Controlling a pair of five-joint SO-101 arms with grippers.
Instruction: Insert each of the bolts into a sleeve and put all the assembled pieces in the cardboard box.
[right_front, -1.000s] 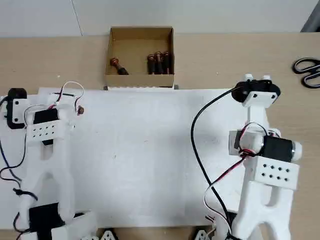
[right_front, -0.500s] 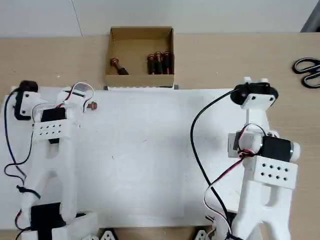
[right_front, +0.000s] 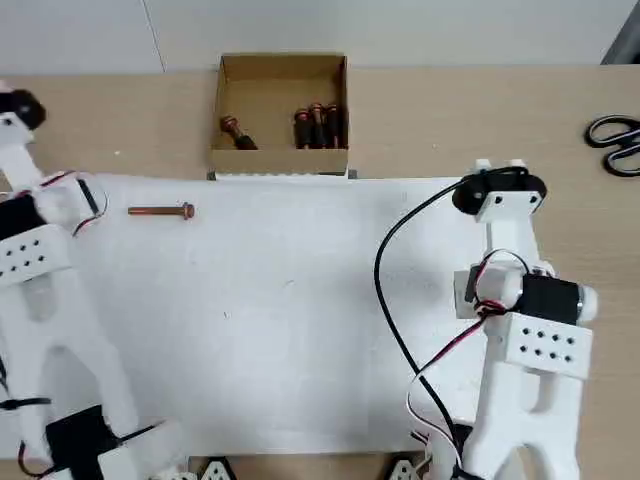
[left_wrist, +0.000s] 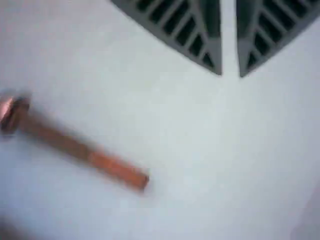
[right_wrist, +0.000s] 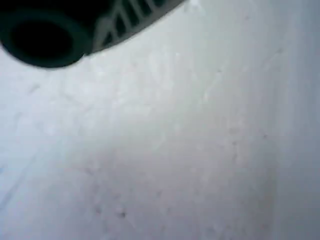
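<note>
We take the cardboard box (right_front: 280, 160) as our landmark. It stands open at the far edge of the white sheet (right_front: 300, 330). In the high view we see four copper-coloured pieces inside it: one piece (right_front: 238, 132) lies alone, slanted, by the box's left wall, and three pieces (right_front: 320, 126) lie packed together against its right wall. We cannot make out from here which of them are bolts already in sleeves.

One bare bolt (right_front: 160, 211) lies flat on the sheet, on the arms' side of the box and out past its left front corner, apart from it. Its head points toward the box side.

The high view places the left arm (right_front: 35, 260) further out from the box than the bolt, at the table's left edge. The left wrist view adds what the high view lacks. There the left gripper (left_wrist: 230, 74) has its two dark ribbed fingers (left_wrist: 200, 35) parted by a narrow slit with nothing between them, and the bolt (left_wrist: 75, 150) lies near them, untouched.

The right gripper (right_front: 500, 163) sits over the sheet's far right part, well to the right of the box. We cannot tell how far it is open. The right wrist view gives us bare sheet below it. Scissors (right_front: 615, 132) lie on the wood far to the box's right.
</note>
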